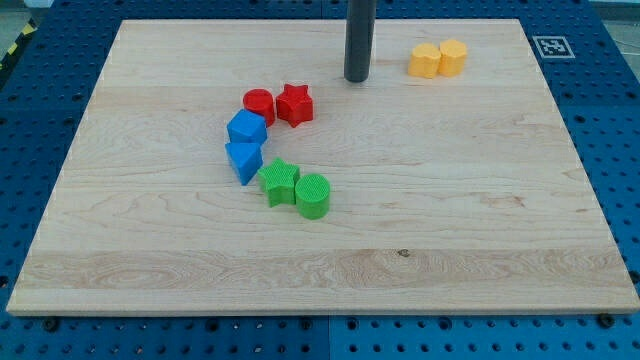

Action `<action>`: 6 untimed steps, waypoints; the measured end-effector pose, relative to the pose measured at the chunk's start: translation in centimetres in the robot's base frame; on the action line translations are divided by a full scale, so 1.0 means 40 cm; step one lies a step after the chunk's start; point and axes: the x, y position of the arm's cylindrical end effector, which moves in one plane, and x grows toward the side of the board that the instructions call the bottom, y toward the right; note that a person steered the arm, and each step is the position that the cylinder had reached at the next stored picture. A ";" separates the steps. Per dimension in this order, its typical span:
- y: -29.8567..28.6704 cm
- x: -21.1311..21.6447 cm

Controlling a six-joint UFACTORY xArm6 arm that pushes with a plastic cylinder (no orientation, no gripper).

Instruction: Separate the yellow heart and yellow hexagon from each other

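Observation:
Two yellow blocks sit touching side by side near the view's top right: the left one looks like the yellow heart and the right one like the yellow hexagon. My tip rests on the board to their left, about a block's width or two away from the heart, touching neither.
A red cylinder and a red star lie left of and below my tip. Below them are a blue block, a blue triangle-like block, a green star and a green cylinder. The wooden board lies on a blue pegboard table.

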 end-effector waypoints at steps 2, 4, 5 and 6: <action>0.144 -0.080; 0.278 -0.075; 0.278 -0.006; 0.278 -0.003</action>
